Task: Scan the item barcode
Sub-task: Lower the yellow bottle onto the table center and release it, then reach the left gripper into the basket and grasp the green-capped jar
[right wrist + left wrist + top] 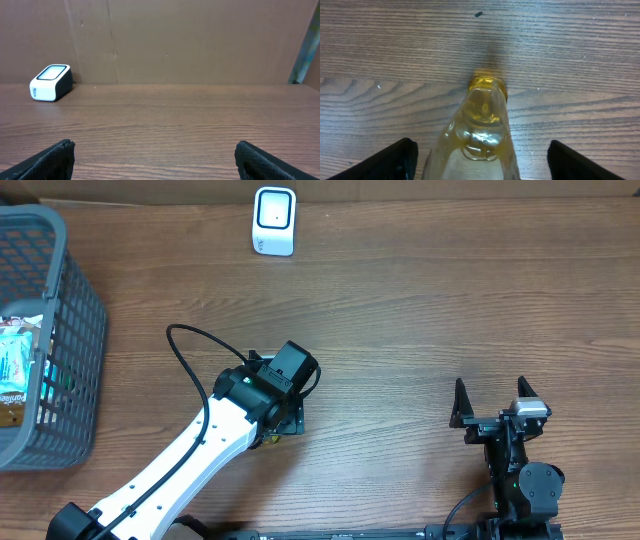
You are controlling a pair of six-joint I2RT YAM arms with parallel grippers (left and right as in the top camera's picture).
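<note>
Left wrist: yellowish bottle (pixel 482 130) on table (pixel 380 60) between spread fingers (pixel 395 161) of left claw (pixel 482 152), ungripped; right claw (pixel 155 157) wide open, empty.

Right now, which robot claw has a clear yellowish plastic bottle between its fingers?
The left claw: the clear yellowish plastic bottle sits between its open fingers; the right claw spans only brown wooden table.

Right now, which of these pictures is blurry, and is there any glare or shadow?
Left wrist view: the clear bottle is too close, soft and out of focus, with bright glints on the plastic and a dim shadow on the table past its cap. Right wrist view: the white scanner looks fairly sharp, evenly lit. Overhead view: even light, no strong glare.
</note>
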